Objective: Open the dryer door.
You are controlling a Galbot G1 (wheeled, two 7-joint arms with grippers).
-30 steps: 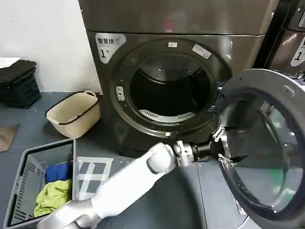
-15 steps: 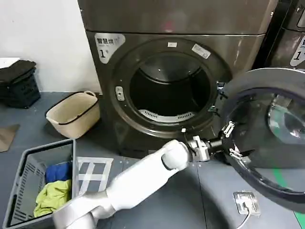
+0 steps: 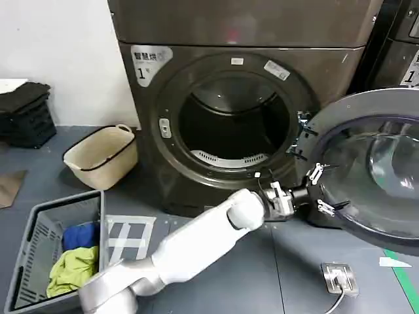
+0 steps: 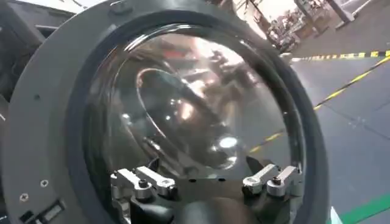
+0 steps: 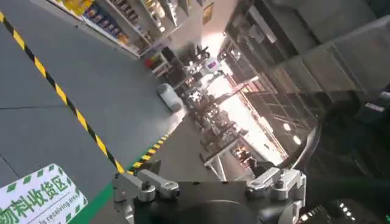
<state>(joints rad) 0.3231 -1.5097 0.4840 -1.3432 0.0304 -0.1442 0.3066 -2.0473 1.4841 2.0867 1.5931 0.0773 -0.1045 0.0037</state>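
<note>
The dryer (image 3: 229, 33), dark bronze-grey with a "1" badge, stands with its round drum mouth (image 3: 232, 124) uncovered. The dryer door (image 3: 373, 176) hangs swung out to the right, its grey inner face and glass bowl turned toward me. My left arm reaches across from the lower left, and my left gripper (image 3: 322, 190) is open, its fingers spread against the door's inner face near the rim. In the left wrist view the dryer door (image 4: 183, 103) looms close ahead of the open left gripper (image 4: 207, 173). My right gripper (image 5: 210, 182) is open, holding nothing, over bare floor.
A beige basket (image 3: 101, 157) and a grey crate with clothes (image 3: 39, 229) sit on the floor at the left. A second dark machine (image 3: 399, 59) stands at the right. A small metal plate (image 3: 337, 276) lies on the floor below the door.
The door has swung farther out to the right, and my left gripper has followed it rightward, staying open against its inner face.
</note>
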